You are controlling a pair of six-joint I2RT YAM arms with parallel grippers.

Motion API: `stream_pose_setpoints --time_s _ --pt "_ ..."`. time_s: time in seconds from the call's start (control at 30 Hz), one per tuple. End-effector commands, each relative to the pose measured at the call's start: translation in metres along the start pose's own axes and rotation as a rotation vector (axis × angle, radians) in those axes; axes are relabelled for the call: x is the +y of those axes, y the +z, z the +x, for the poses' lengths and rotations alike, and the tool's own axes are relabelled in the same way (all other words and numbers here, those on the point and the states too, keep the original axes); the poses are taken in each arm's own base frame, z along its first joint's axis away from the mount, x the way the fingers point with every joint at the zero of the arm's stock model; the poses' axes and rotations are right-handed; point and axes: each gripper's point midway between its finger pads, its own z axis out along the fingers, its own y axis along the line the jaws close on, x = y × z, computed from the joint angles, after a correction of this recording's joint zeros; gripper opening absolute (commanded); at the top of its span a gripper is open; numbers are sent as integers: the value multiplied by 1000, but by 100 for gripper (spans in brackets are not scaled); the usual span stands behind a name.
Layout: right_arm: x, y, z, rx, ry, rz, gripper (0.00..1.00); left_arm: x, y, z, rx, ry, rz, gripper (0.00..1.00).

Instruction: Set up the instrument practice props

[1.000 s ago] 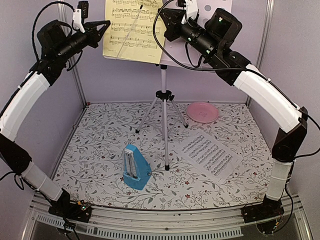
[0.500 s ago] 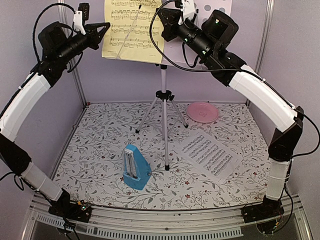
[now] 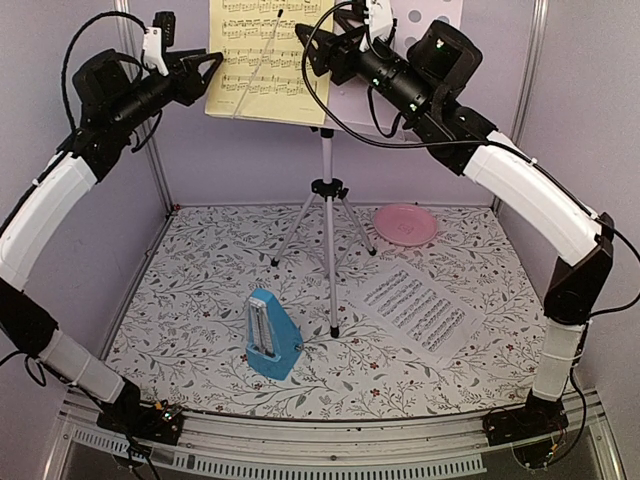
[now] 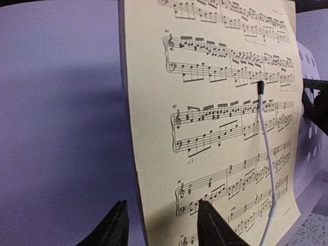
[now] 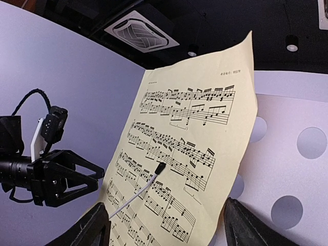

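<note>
Leaning upright on music stand (image 3: 327, 250) | yellow sheet (image 3: 262, 55) | long axis near-vertical

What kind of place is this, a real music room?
Probably a robot test booth, not a music room: two arms bolted at a floral table's edge, plain lilac walls, staged music stand and metronome.

No word, brand or number can be read. The yellow sheet (image 4: 215, 118) carries printed music only: paired staves with treble and bass clefs, beamed notes and barlines. Tiny figures stand at the 10 o'clock corner of each system, too small to read. In the right wrist view a short line of small print sits near its 1 o'clock corner, blurred. The white sheet (image 3: 418, 308), at 3 o'clock from the metronome (image 3: 268, 335), shows rows of staves without legible words. The metronome's pale scale strip has unreadable marks.
</note>
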Motion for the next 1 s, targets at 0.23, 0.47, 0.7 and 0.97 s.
stream_pose_setpoints --time_s 0.23,0.47,0.7,0.97 --pt "-4 -58 -63 -56 30 -67 100 -7 -50 -8 34 -14 -99 64" --pt "22 -105 -62 53 82 -244 99 -32 -80 16 150 -26 -98 66" --pt "56 -168 6 353 195 -384 99 -92 -107 70 298 -56 40 65" --pt "75 -259 76 581 352 -380 100 -153 -138 132 409 -121 203 64"
